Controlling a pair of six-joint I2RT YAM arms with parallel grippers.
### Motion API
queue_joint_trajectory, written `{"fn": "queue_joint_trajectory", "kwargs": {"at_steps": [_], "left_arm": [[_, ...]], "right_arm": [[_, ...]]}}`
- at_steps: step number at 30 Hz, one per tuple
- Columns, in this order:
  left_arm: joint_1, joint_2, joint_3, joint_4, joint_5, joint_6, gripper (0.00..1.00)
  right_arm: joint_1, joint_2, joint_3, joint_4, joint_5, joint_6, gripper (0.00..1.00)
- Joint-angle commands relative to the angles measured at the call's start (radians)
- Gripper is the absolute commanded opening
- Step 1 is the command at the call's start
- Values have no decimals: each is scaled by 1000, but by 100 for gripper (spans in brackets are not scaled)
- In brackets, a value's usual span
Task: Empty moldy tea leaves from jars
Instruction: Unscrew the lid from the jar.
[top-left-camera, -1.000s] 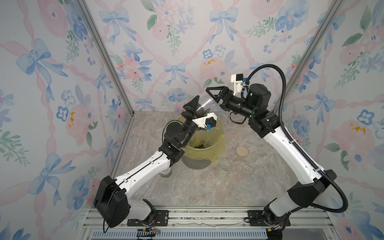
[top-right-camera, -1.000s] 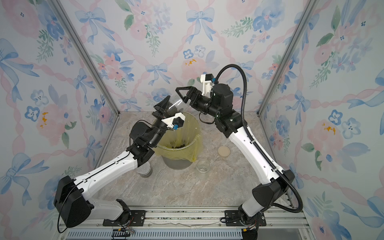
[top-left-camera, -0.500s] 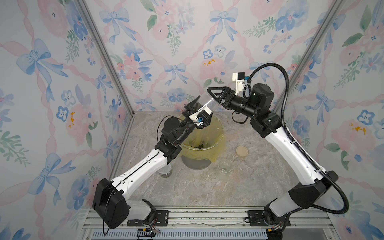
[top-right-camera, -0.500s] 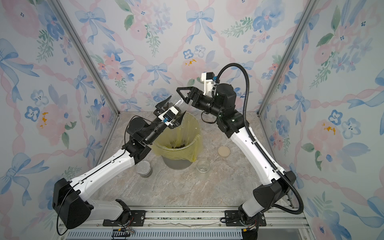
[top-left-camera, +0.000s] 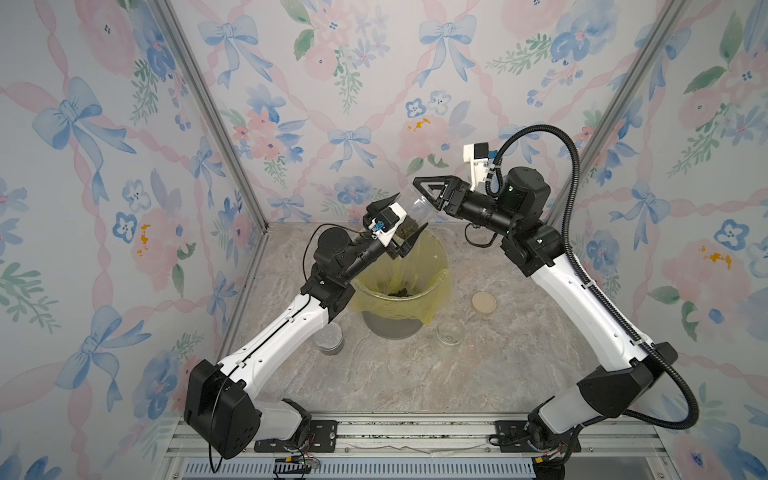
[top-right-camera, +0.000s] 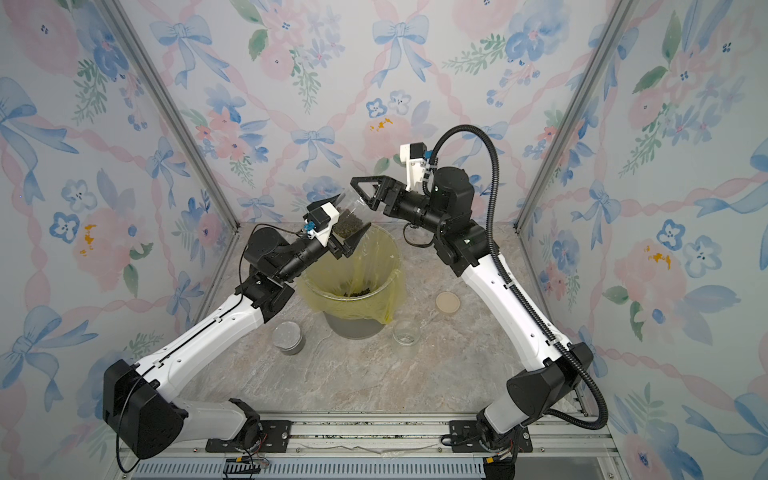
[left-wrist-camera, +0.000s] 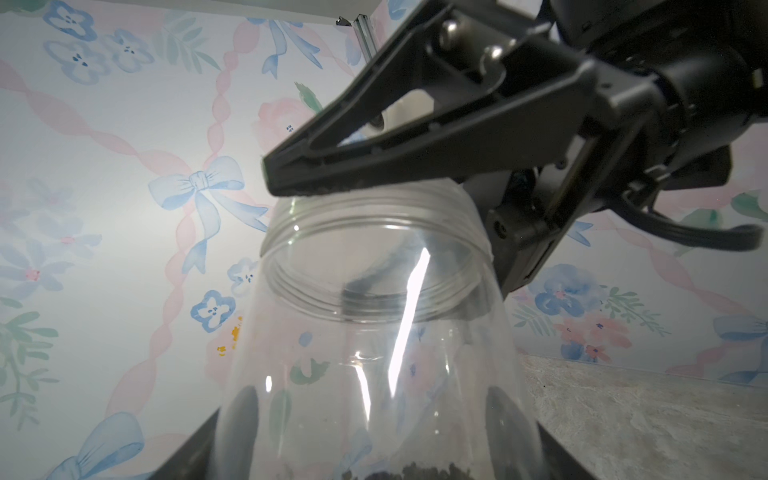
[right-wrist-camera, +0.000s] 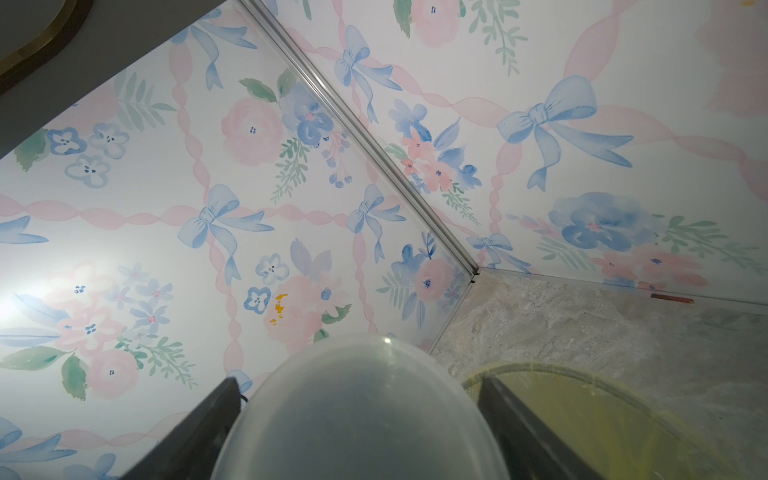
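Above the far rim of the bin (top-left-camera: 390, 328), the jar (top-left-camera: 417, 208) hangs tilted, its base low toward the left arm and its open threaded mouth raised toward the right arm. The moldy tea leaves (top-left-camera: 408, 226) sit clumped at the base end, so nothing is pouring yet. A small dark heap (top-left-camera: 401, 293) already lies at the bottom of the bin's yellow bag (top-left-camera: 438, 286). The left gripper (top-left-camera: 409, 212) is pressed onto the jar's lower body, one finger on each side, as the left wrist view shows. The right gripper (top-left-camera: 419, 192) pinches the neck, with one finger (left-wrist-camera: 374, 166) laid across the threads and the other dimly visible through the clear wall. The jar looks like thin, smooth plastic: light, a little slippery and likely to flex under a hard squeeze. The crumbly leaves may cling rather than slide. The body near the base seems the better hold, since it leaves the mouth free to tip down over the bin. A second jar (top-left-camera: 329, 338), dark at its bottom, stands beside the bin on the left arm's side. An empty-looking third jar (top-left-camera: 450, 331) stands beside the bin on the right arm's side, and the tan lid (top-left-camera: 483, 302) lies flat on the table (top-left-camera: 415, 382) a little beyond it.
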Motion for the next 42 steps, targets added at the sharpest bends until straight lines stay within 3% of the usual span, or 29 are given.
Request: {"fn": "queue_joint_trajectory", "kwargs": {"at_steps": [1, 13, 21, 29, 42], "left_arm": [[28, -20, 47, 68, 11, -118, 35], [100, 27, 105, 76, 227, -353, 34], [125, 51, 97, 143, 299, -485, 34], [174, 119, 149, 244, 390, -701, 34], [219, 241, 246, 364, 487, -989, 33]], "right_arm": [[-26, -39, 2, 25, -52, 8, 73], [-92, -31, 10, 75, -139, -35, 74], [-111, -18, 21, 97, -163, -30, 74], [-123, -3, 17, 166, -216, -25, 74], [-166, 128, 114, 288, -312, 15, 73]]}}
